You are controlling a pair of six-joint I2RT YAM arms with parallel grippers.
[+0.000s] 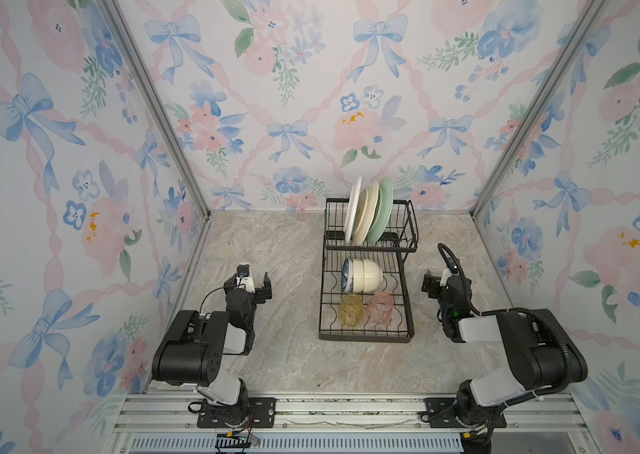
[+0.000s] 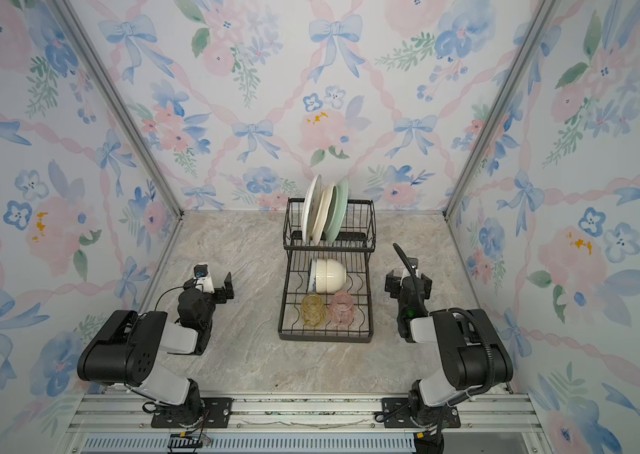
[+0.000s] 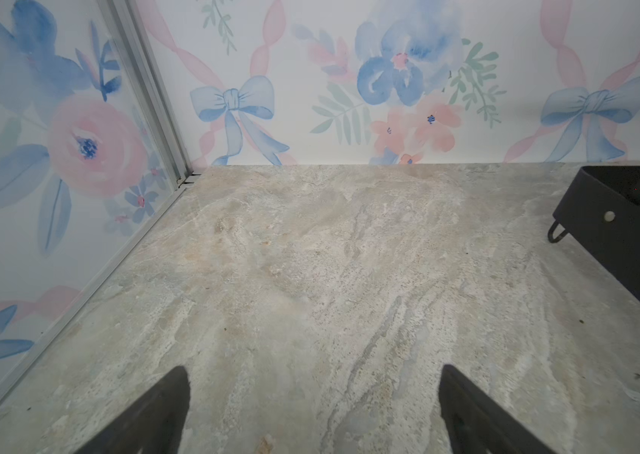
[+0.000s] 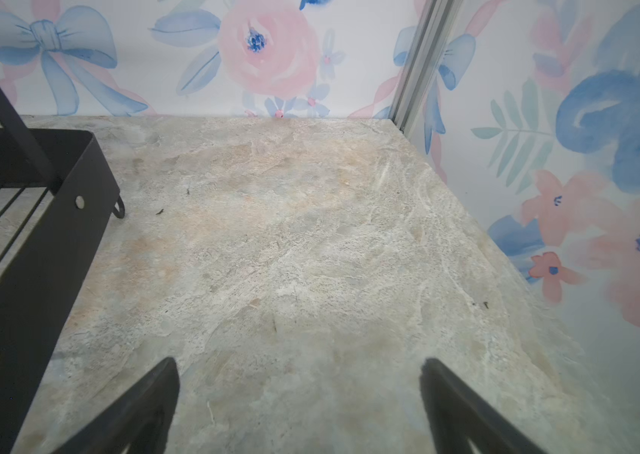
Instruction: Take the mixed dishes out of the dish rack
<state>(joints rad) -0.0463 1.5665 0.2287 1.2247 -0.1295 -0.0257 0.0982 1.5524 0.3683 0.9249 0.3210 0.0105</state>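
The black wire dish rack [image 1: 365, 337] stands in the middle of the marble table in both top views. Its raised tier holds a white plate [image 1: 353, 208], a cream plate [image 1: 365, 214] and a pale green plate [image 1: 383, 210] on edge. On the lower tray lie a cream bowl [image 1: 367, 275] nested with a blue-and-white bowl [image 1: 346, 273], a yellow tumbler [image 1: 351, 308] and a pink tumbler [image 1: 380, 308]. My left gripper [image 1: 248, 283] [image 3: 314, 371] hovers open and empty left of the rack. My right gripper [image 1: 447, 283] [image 4: 299, 361] is open and empty on the rack's right.
Floral walls with aluminium corner posts [image 1: 161, 114] close the table on three sides. The rack's left side [image 3: 625, 236] shows in the left wrist view and its right side [image 4: 35, 255] in the right wrist view. Bare marble [image 1: 271, 251] lies on both sides of the rack.
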